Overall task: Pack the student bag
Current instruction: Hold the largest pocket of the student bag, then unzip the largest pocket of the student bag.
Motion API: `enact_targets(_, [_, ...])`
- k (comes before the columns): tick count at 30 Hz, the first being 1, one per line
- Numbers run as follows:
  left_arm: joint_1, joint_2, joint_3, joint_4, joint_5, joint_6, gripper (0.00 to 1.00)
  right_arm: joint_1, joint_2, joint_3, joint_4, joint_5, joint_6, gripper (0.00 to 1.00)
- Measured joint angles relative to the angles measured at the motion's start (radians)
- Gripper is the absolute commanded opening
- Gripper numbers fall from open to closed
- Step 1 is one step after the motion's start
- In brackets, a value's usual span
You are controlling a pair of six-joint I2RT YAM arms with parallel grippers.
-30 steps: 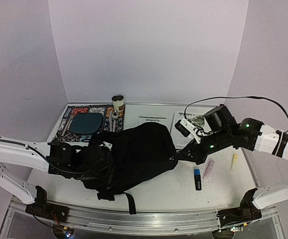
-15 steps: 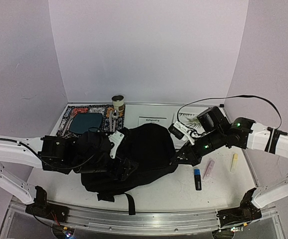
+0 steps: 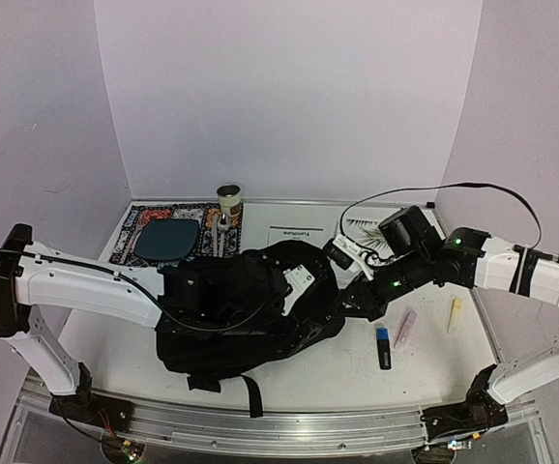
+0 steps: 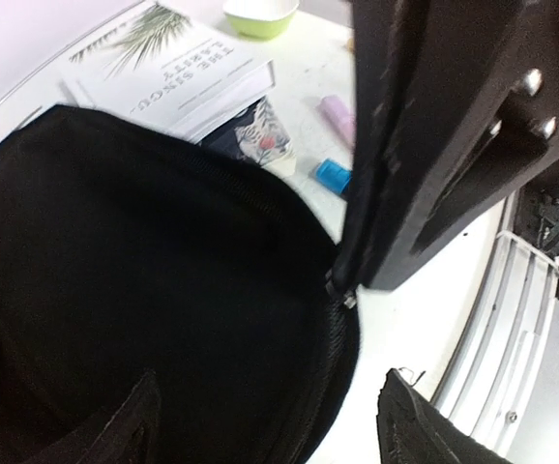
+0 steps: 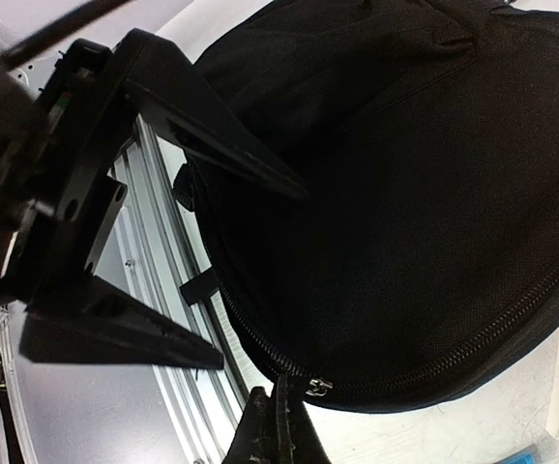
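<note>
The student bag [image 3: 241,314] is a floppy black backpack lying in the middle of the table, also filling the left wrist view [image 4: 134,280] and the right wrist view [image 5: 405,193]. My left gripper [image 3: 310,288] hovers over its right half, open, with nothing between its fingers [image 4: 410,430]. From the right wrist view the left gripper [image 5: 260,280] shows spread above the bag. My right gripper [image 3: 347,305] is at the bag's right rim, shut on the zipper pull [image 5: 315,386]; its tips meet the zipper [image 4: 342,290].
A white book [image 4: 173,68] and a green bowl [image 4: 260,14] lie beyond the bag. A blue item [image 3: 383,346], a pink one [image 3: 405,329] and a yellow one [image 3: 454,314] lie at right. A teal plate [image 3: 168,237] on a patterned mat and a can [image 3: 228,201] stand behind.
My left arm swung from the bag's left side across it to the right half, and its gripper opened. The right gripper shifted slightly left along the bag's rim, still shut.
</note>
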Motion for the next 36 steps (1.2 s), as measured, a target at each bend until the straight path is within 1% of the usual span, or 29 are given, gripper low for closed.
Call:
enact_targets(3, [0.000, 0.022, 0.026, 0.019, 0.033, 0.033, 0.60, 0.000, 0.000, 0.000, 0.003, 0.001, 0.000, 0.00])
enact_targets(8, [0.000, 0.063, 0.031, 0.027, 0.076, 0.053, 0.39, 0.000, -0.001, 0.000, 0.003, 0.009, 0.000, 0.00])
enact_targets(15, [0.001, 0.075, 0.027, 0.026, 0.101, 0.082, 0.03, 0.000, -0.002, 0.000, 0.004, 0.046, -0.001, 0.00])
enact_targets(16, [0.002, 0.073, 0.021, 0.028, 0.102, 0.083, 0.00, 0.000, -0.002, 0.000, 0.004, 0.055, -0.001, 0.00])
enact_targets(21, [0.002, 0.016, -0.036, 0.038, 0.114, 0.076, 0.00, 0.005, -0.008, 0.000, 0.004, 0.114, -0.002, 0.00])
enact_targets(25, [0.002, -0.079, -0.112, 0.039, 0.131, 0.055, 0.00, 0.002, -0.043, 0.000, 0.005, 0.179, -0.004, 0.00])
enact_targets(29, [0.004, -0.184, -0.162, 0.040, 0.146, 0.021, 0.00, 0.002, -0.073, 0.008, 0.019, 0.194, -0.005, 0.00])
enact_targets(36, [0.004, -0.328, -0.254, 0.013, 0.197, -0.066, 0.00, -0.020, -0.068, 0.044, 0.023, 0.230, -0.012, 0.00])
